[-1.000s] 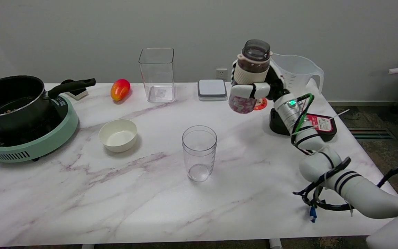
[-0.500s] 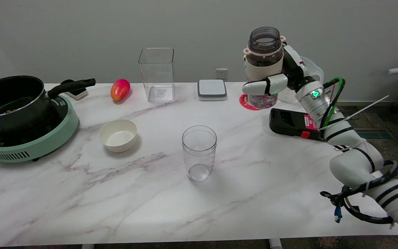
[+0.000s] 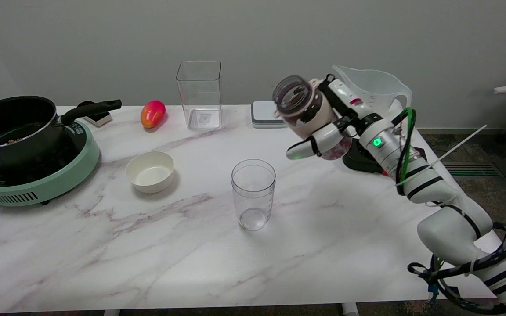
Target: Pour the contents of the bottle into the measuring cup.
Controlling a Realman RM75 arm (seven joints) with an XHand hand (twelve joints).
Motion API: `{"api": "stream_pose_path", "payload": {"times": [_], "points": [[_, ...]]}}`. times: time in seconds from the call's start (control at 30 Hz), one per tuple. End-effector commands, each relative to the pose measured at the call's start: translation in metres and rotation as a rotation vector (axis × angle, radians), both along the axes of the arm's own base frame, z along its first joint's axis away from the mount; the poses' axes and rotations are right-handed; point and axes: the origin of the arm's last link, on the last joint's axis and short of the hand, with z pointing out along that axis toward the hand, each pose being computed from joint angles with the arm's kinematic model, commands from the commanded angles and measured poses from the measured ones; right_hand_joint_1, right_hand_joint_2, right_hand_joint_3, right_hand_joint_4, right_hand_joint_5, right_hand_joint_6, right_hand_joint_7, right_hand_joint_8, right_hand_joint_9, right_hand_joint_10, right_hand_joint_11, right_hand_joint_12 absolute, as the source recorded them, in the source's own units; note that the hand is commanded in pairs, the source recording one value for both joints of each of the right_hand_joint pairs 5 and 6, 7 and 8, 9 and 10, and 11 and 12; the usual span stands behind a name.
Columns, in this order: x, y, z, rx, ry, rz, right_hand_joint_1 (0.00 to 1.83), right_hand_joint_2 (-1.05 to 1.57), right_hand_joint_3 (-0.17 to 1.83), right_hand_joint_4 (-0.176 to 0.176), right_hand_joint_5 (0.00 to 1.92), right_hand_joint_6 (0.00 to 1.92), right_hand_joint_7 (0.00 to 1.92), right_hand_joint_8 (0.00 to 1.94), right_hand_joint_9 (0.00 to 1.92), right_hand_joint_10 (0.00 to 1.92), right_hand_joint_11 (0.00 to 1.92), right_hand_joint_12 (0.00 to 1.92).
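Bottle (image 3: 306, 115) gripped in right hand (image 3: 328, 131), airborne, tilted, open mouth toward ten o'clock. Measuring cup (image 3: 253, 194) stands upright on table (image 3: 103, 254), at seven o'clock from the mouth, apart. Judgement: mouth not yet over cup

No lettering can be read anywhere on the counter (image 3: 182, 263). The clear measuring cup (image 3: 253, 194) carries faint graduation marks down its side, too small to make out. The tall clear container (image 3: 200, 94) bears a small pale sticker near its base, and the green cooker (image 3: 37, 175) has rim markings, all illegible.
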Motion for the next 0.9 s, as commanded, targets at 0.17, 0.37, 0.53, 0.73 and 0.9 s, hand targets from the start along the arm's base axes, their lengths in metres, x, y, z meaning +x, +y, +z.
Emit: {"api": "stream_pose_path", "payload": {"times": [0.17, 0.37, 0.53, 0.73, 0.9], "points": [[-0.005, 0.017, -0.056, -0.081, 0.538, 0.079, 1.3, 1.52, 0.24, 0.0, 1.92, 1.92, 1.9, 1.9, 1.5, 1.5, 1.35, 1.35], [0.002, 0.021, -0.052, -0.126, 0.606, 0.14, 1.27, 1.56, 0.23, 0.0, 1.92, 1.92, 1.9, 1.9, 1.51, 1.51, 1.35, 1.35], [0.011, 0.024, -0.047, -0.161, 0.653, 0.206, 1.26, 1.57, 0.23, 0.0, 1.92, 1.92, 1.91, 1.91, 1.52, 1.52, 1.35, 1.35], [0.014, 0.028, -0.043, -0.193, 0.647, 0.237, 1.26, 1.57, 0.23, 0.0, 1.92, 1.92, 1.91, 1.91, 1.52, 1.52, 1.35, 1.35], [0.019, 0.032, -0.038, -0.232, 0.638, 0.278, 1.26, 1.57, 0.23, 0.0, 1.92, 1.92, 1.91, 1.91, 1.52, 1.52, 1.35, 1.35]]}}
